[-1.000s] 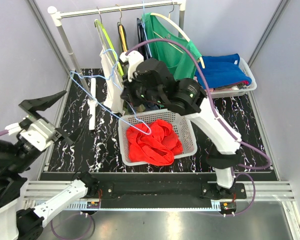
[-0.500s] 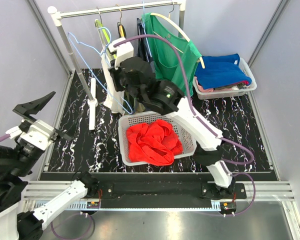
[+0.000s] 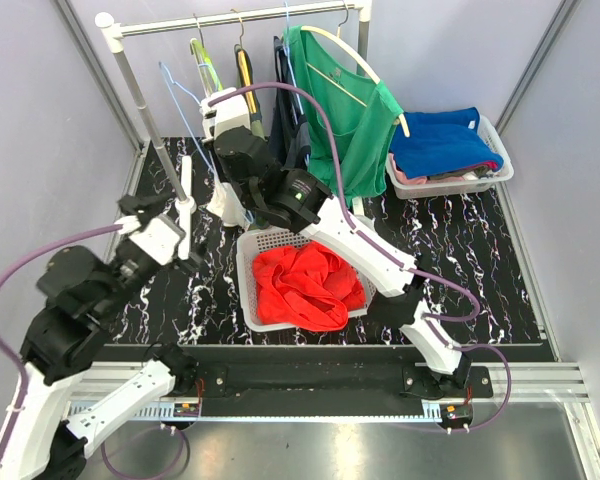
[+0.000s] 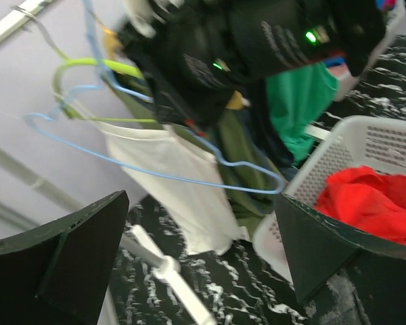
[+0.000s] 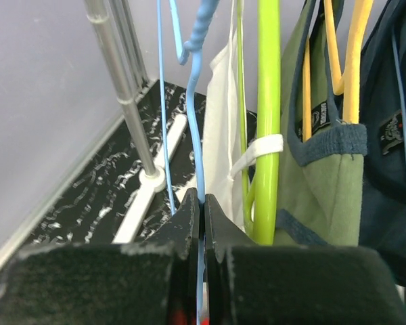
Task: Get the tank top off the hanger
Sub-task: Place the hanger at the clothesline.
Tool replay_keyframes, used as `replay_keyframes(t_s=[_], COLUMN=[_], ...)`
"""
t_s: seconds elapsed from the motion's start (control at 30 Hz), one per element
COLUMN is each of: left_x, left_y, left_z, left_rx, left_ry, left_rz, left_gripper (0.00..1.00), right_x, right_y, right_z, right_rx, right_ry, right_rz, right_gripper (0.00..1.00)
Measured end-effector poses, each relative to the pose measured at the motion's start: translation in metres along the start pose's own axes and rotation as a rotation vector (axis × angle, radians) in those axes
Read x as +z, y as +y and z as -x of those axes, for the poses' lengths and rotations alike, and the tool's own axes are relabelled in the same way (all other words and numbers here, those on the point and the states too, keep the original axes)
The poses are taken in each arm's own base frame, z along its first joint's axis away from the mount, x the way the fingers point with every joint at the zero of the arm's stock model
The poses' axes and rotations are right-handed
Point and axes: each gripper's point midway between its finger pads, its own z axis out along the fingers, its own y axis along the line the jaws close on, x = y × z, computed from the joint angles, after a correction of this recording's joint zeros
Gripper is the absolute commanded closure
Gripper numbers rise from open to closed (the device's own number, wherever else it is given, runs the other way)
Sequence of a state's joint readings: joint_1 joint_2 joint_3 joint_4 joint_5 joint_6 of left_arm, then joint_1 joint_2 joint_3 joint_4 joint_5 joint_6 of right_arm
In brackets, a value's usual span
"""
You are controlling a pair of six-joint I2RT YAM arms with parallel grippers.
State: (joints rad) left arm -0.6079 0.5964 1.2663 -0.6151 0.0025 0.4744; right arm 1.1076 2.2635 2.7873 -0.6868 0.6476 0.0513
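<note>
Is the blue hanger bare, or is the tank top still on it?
Bare: blue hanger in the right claw carries no cloth; the red tank top lies in the white basket.

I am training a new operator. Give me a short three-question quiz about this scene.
1. True or false: the right gripper is shut on the blue hanger.
2. Fill in: the left gripper is ___ and holds nothing.
3. Where does the red tank top lie? A) on the blue hanger B) in the white basket C) in the left gripper
Key: 1 true; 2 open; 3 B.
</note>
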Motion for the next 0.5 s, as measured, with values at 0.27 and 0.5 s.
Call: replay_keyframes(t_s=[0.27, 0.5], left_x=[0.018, 0.014], left_y=[-0.053, -0.064], left_z=[-0.071, -0.109], left_rx=[-0.081, -0.045], left_ry=[0.148, 0.177], left_rz=[-0.146, -0.122], left_gripper=[0.01, 0.01], right_x=[0.001, -0.009], right_y=[0.012, 0.029], right_z=[-0.003, -0.01], right_rx=[0.197, 0.431], right_ry=[0.009, 0.086], right_rz=[0.019, 0.083], right_gripper=[1.0, 1.0])
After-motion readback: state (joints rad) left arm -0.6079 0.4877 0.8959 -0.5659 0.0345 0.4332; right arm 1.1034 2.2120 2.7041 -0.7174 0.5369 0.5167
